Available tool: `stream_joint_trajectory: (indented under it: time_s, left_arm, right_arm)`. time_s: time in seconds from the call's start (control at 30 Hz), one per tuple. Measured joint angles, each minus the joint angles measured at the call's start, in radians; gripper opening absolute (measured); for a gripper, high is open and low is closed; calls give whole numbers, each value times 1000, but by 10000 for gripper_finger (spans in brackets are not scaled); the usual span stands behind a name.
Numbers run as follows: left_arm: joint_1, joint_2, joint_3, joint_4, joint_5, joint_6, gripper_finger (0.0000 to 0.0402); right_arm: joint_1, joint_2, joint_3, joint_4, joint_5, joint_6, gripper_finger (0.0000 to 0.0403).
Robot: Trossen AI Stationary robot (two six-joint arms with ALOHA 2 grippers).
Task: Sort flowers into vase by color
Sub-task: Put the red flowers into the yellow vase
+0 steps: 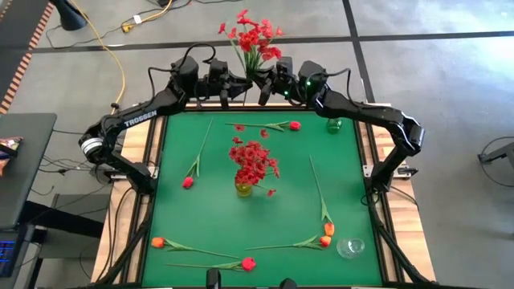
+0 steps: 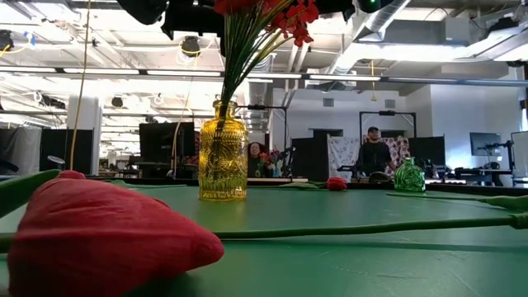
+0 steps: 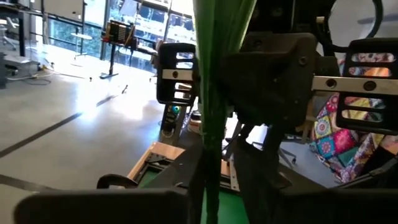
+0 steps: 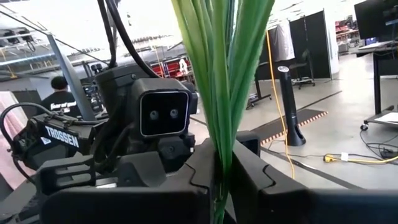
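Nearest, loose tulips [image 1: 294, 125] lie flat on the mat around the yellow vase [image 1: 243, 189]; beyond, at the far edge, the right gripper [image 1: 263, 93] clamps the upright red sprig [image 1: 255, 36] by its stems and the left gripper is closing around them.

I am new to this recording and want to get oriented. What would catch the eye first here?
A bushy red sprig is held up at the table's far edge, its stems between the left gripper and the right gripper. At the middle of the green table, a yellow vase holds red blossoms.
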Motion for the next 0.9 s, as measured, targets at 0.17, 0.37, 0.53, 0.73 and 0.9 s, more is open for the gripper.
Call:
stream_joint_trajectory:
  time_s: [0.17, 0.37, 0.53, 0.73, 0.9]
  left_arm:
    - [0, 0, 0, 0, -24, 0, 27]
    - [0, 0, 0, 1, -25, 6, 6]
    - [0, 0, 0, 0, -24, 7, 5]
    - [19, -6, 0, 7, -28, 7, 3]
    - [73, -61, -1, 9, -71, 7, 3]
  right_arm:
    - [1, 0, 0, 0, 0, 0, 63]
    - [1, 0, 0, 0, 0, -1, 67]
    - [0, 0, 0, -3, -31, -2, 92]
    - [-15, -18, 0, -63, -74, -2, 164]
    - [-34, -75, 0, -198, -78, -19, 228]
